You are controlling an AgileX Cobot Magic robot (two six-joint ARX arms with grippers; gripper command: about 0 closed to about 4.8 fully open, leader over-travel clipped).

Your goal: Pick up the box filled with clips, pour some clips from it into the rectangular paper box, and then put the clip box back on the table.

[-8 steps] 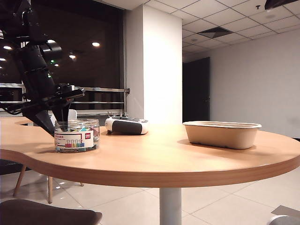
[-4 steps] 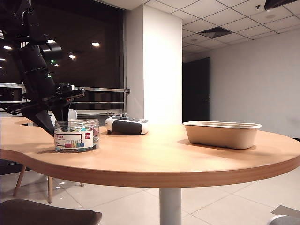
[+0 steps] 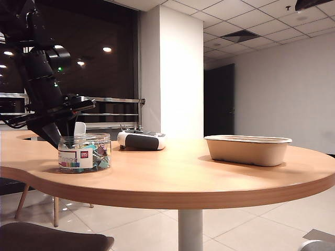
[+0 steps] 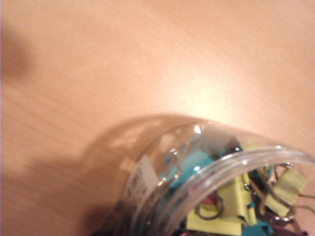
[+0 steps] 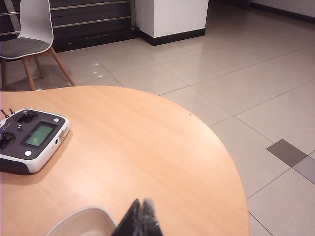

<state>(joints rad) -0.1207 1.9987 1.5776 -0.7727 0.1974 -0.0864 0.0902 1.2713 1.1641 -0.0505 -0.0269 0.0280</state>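
The box filled with clips (image 3: 84,152) is a clear round tub standing near the left edge of the table (image 3: 183,178). My left gripper (image 3: 56,140) reaches down at the tub's far left side, and the tub's rim (image 4: 206,162) runs in between the jaws, which are closing on its wall. Yellow, teal and pink clips (image 4: 221,206) show through the plastic. The rectangular paper box (image 3: 247,150) sits far to the right. My right gripper (image 5: 140,216) hangs shut and empty high above the table.
A white-and-dark-grey remote controller (image 3: 140,140) lies between tub and paper box, also seen in the right wrist view (image 5: 29,140). The curved table edge (image 5: 216,147) drops to a tiled floor. A chair (image 5: 29,34) stands beyond the table.
The tub has shifted slightly left and turned, its label now facing differently. The left gripper's jaws have narrowed onto the tub's wall. The right arm has not moved.
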